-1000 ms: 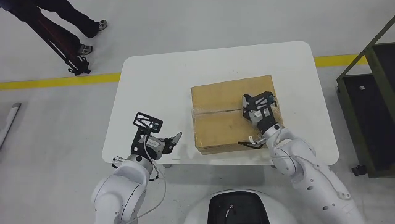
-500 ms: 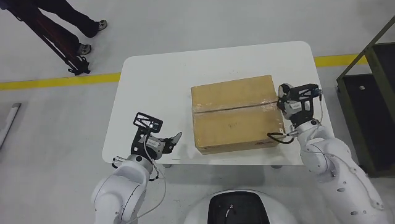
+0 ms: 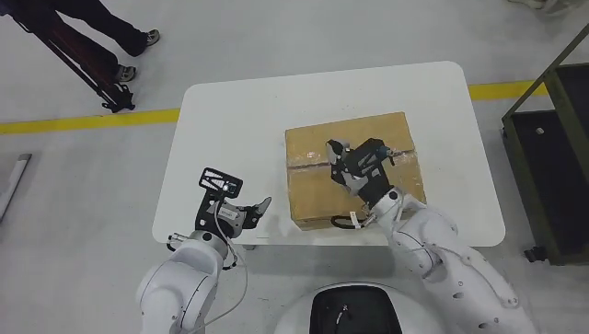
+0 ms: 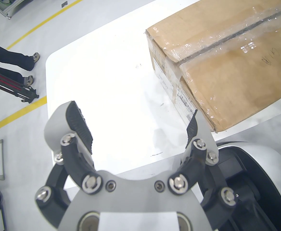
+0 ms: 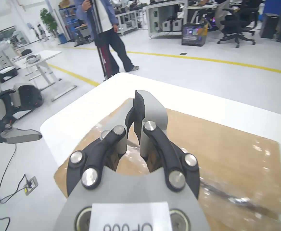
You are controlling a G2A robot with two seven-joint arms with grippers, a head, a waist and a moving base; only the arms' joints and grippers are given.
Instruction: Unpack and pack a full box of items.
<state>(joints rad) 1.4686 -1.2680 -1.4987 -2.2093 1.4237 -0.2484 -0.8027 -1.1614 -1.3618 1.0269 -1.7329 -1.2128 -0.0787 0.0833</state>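
Over the brown cardboard box's (image 3: 322,196) crosswise taped seam (image 3: 308,162), our nearer right end effector (image 3: 339,155) hangs clenched, empty. Our left end effector (image 4: 133,111) sits released, beside the box.

Left jaws wide — right jaws together

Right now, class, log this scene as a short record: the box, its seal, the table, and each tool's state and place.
Box: brown cardboard box, flaps closed, lying right of the table's middle
Seal: clear tape along the top seam
Table: white rounded table
Left tool: open, empty, above the table's near edge, apart from the box
Right tool: shut, empty, above the box's taped seam
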